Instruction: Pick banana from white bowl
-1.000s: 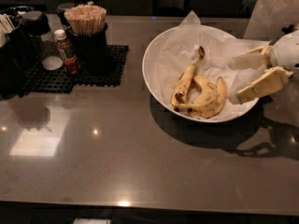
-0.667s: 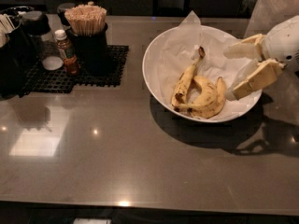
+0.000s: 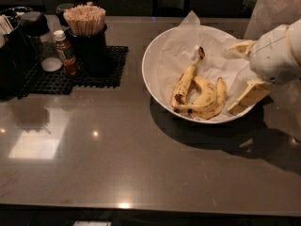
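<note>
Tool (image 3: 243, 72): spread wide, empty, at the white bowl's (image 3: 149, 79) right rim;
Banana (image 3: 184, 83): lies in the bowl, left of the tool

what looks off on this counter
Nothing is spilled. The crinkled white paper liner pokes up past the back rim of the wide white bowl. The long-stemmed yellow banana is brown-spotted. The open two-finger gripper hovers at the bowl's right edge.

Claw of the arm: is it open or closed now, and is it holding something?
Claw: open, holding nothing, over the right side of the wide round white bowl.
</note>
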